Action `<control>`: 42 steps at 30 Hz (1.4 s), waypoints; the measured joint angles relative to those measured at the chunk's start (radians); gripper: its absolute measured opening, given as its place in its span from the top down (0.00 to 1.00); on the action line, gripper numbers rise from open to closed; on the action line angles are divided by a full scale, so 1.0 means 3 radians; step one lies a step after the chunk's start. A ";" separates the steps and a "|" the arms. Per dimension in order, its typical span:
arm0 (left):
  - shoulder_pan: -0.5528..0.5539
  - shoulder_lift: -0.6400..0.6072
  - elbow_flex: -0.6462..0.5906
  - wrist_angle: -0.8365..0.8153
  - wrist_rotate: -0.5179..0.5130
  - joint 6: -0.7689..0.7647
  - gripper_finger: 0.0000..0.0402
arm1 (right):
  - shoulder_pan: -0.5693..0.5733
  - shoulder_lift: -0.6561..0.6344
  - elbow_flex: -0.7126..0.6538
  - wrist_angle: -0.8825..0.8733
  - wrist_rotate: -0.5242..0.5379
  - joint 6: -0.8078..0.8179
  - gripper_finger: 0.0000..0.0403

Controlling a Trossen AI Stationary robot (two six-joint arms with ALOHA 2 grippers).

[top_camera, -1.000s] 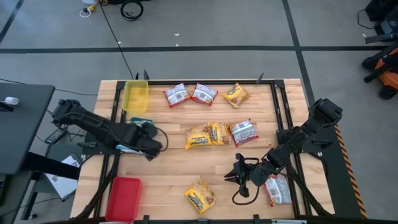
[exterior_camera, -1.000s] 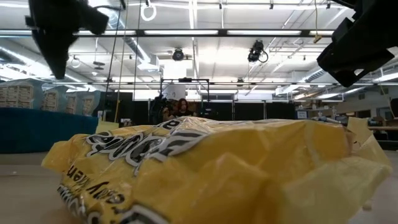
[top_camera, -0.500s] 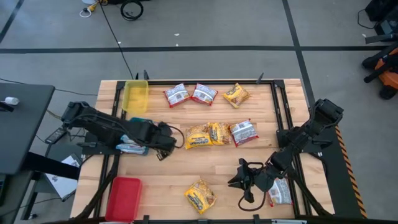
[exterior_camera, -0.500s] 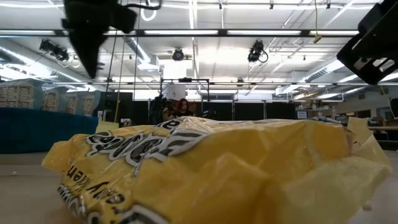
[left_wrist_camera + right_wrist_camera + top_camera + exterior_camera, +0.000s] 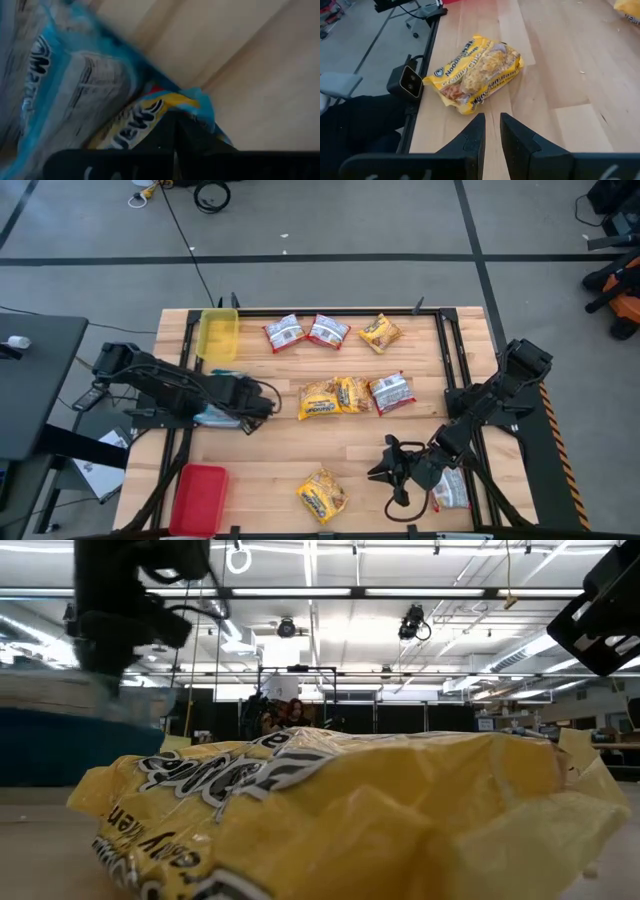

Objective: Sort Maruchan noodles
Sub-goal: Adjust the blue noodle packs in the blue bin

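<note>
Maruchan noodles packets lie flat on the wooden table. Pale blue-white ones (image 5: 85, 85) sit right under my left gripper (image 5: 176, 120), which is shut and points down at the left side (image 5: 254, 408); one shows beside that arm (image 5: 213, 418). A yellow packet (image 5: 322, 495) (image 5: 475, 75) lies near the front edge. My right gripper (image 5: 492, 125) points at it from the right, a short way off, open by a narrow gap with nothing between the fingers (image 5: 388, 470). A red-and-white packet (image 5: 450, 486) lies beneath the right arm. My left gripper hangs with its shut fingertips just over the corner of a pale blue packet (image 5: 192, 102). Whether they touch it, I cannot tell; the fingers themselves hide that spot.
Two red-and-white packets (image 5: 284, 332) (image 5: 328, 330) and a yellow one (image 5: 380, 332) line the far edge. Two yellow packets (image 5: 320, 398) (image 5: 352, 393) and a red-and-white one (image 5: 391, 392) lie mid-table. A yellow tray (image 5: 218, 333) stands far left, a red tray (image 5: 198, 498) near left, a blue tray (image 5: 60, 745) left.
My left gripper swung toward the table's middle, then came back a little and sank onto the pale blue packets, staying shut. My right gripper shifted slightly toward the near edge early on and then kept still.
</note>
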 joint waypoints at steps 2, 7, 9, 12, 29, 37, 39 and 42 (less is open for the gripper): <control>0.0000 0.0006 0.0059 0.0194 -0.0038 0.0094 0.97 | 0.0007 0.0000 0.0000 0.0018 -0.0007 0.0020 0.84; -0.0001 -0.0002 0.0344 0.0010 -0.0117 0.0239 0.97 | 0.0018 0.0000 0.0000 0.0014 0.0002 0.0055 0.84; 0.0001 -0.0003 0.0451 -0.0258 -0.0162 0.0207 0.97 | 0.0019 0.0000 0.0000 0.0022 0.0029 0.0055 0.84; -0.0005 -0.0004 0.0594 -0.0842 -0.0177 -0.0048 0.97 | 0.0019 0.0000 0.0000 0.0017 0.0037 0.0072 0.84; -0.0515 -0.0122 0.0593 -0.1073 -0.0033 -0.0819 0.97 | 0.0022 0.0000 0.0000 -0.0003 0.0044 0.0014 0.84; -0.0487 -0.0121 0.0090 -0.1099 0.0386 -0.0840 0.97 | 0.0062 0.0000 0.0000 -0.0003 0.0053 0.0082 0.84; -0.0487 -0.0121 -0.0003 -0.1156 0.0426 -0.0844 0.97 | 0.0065 0.0000 0.0000 -0.0003 0.0052 0.0089 0.84; -0.0488 -0.0170 -0.0009 -0.1445 0.0469 -0.0927 0.97 | 0.0068 0.0000 0.0000 -0.0003 0.0039 0.0109 0.84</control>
